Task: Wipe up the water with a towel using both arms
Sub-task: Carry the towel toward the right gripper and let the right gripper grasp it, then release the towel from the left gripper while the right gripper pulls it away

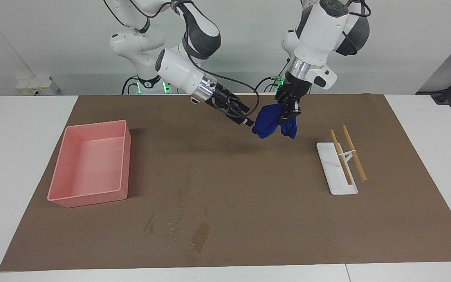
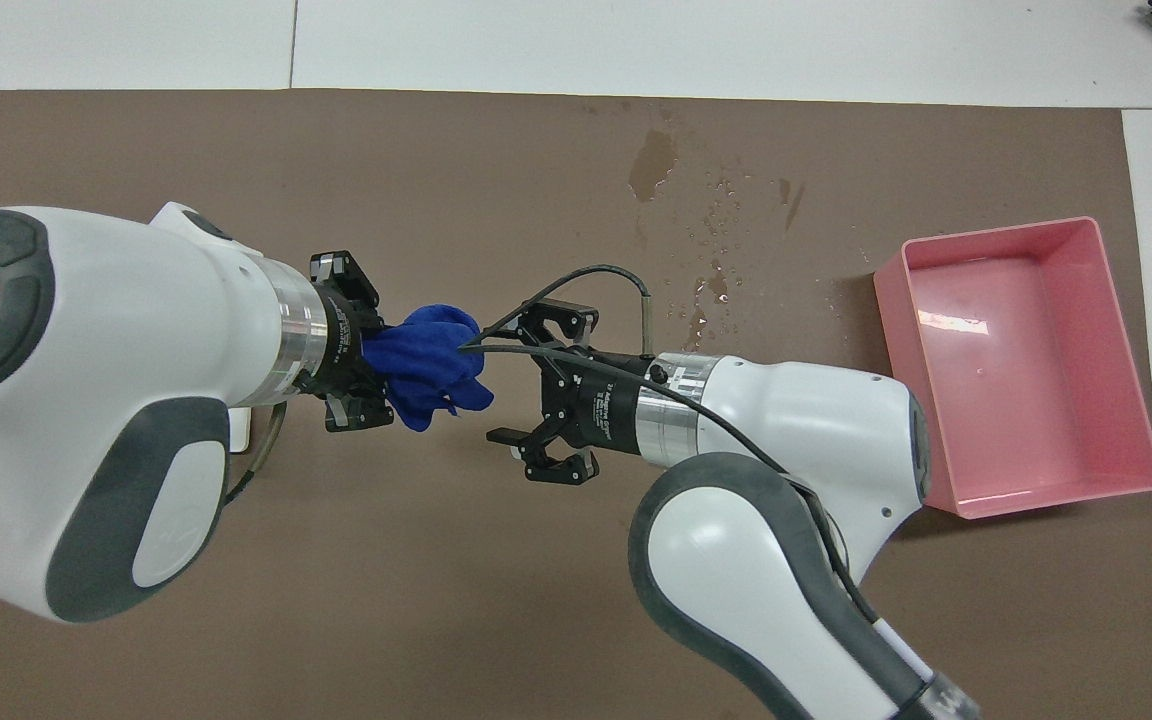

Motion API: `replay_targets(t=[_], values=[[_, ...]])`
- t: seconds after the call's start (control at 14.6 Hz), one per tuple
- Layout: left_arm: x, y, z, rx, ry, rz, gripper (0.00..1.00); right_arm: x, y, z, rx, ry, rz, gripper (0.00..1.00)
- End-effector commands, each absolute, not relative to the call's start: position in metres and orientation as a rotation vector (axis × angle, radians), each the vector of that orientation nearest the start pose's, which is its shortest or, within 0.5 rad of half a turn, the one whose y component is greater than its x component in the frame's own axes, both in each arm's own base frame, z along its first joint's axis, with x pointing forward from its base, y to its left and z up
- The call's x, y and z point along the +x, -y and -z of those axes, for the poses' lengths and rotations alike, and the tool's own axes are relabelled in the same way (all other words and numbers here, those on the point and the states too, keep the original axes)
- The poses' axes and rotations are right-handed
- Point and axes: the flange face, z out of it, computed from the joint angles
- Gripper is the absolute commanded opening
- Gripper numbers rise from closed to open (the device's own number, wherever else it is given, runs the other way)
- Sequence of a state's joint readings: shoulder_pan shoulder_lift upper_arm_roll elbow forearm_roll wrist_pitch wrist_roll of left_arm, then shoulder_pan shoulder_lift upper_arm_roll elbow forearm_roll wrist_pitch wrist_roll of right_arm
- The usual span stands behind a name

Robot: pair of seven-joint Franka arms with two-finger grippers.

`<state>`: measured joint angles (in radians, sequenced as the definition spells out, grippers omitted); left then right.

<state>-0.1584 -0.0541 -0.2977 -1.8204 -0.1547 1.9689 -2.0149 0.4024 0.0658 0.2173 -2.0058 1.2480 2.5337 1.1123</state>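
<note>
My left gripper is shut on the bunched blue towel and holds it in the air over the brown mat, near the robots' edge. In the overhead view the left gripper has the towel sticking out of it toward my right gripper. My right gripper is open wide and empty, its tips close beside the towel's edge. The water is a dark wet patch with scattered droplets on the mat, at the table's edge farthest from the robots. It also shows in the overhead view.
A pink bin stands toward the right arm's end of the table, seen also from overhead. A white tray with wooden sticks lies toward the left arm's end. The brown mat covers most of the table.
</note>
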Motion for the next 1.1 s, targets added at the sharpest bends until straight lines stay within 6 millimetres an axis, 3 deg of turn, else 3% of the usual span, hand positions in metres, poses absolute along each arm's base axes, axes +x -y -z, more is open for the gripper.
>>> replay_targets(t=[0.0, 0.14, 0.55, 0.62, 0.69, 0.82, 0.89, 1.03], values=[[0.495, 0.273, -0.573, 1.935, -2.134, 0.104, 0.0, 0.506, -0.341, -0.471, -1.578, -1.489, -0.536, 1.0], [0.49, 0.283, -0.573, 1.938, -2.123, 0.107, 0.0, 0.498, -0.355, -0.47, -1.587, -1.483, -0.526, 1.0], [0.485, 0.293, -0.57, 1.911, -2.113, 0.107, 0.0, 0.493, -0.362, -0.469, -1.592, -1.48, -0.509, 1.0], [0.484, 0.294, -0.57, 1.912, -2.112, 0.108, 0.0, 0.493, -0.362, -0.469, -1.598, -1.473, -0.502, 0.89], [0.483, 0.295, -0.569, 1.913, -2.113, 0.11, 0.0, 0.492, -0.363, -0.469, -1.605, -1.465, -0.5, 0.56], [0.482, 0.296, -0.569, 1.917, -2.11, 0.11, 0.0, 0.492, -0.363, -0.47, -1.607, -1.463, -0.502, 0.05], [0.48, 0.299, -0.569, 1.923, -2.105, 0.111, 0.0, 0.492, -0.364, -0.469, -1.612, -1.46, -0.503, 0.0], [0.479, 0.3, -0.569, 1.926, -2.102, 0.111, 0.0, 0.491, -0.364, -0.47, -1.626, -1.45, -0.504, 0.0]])
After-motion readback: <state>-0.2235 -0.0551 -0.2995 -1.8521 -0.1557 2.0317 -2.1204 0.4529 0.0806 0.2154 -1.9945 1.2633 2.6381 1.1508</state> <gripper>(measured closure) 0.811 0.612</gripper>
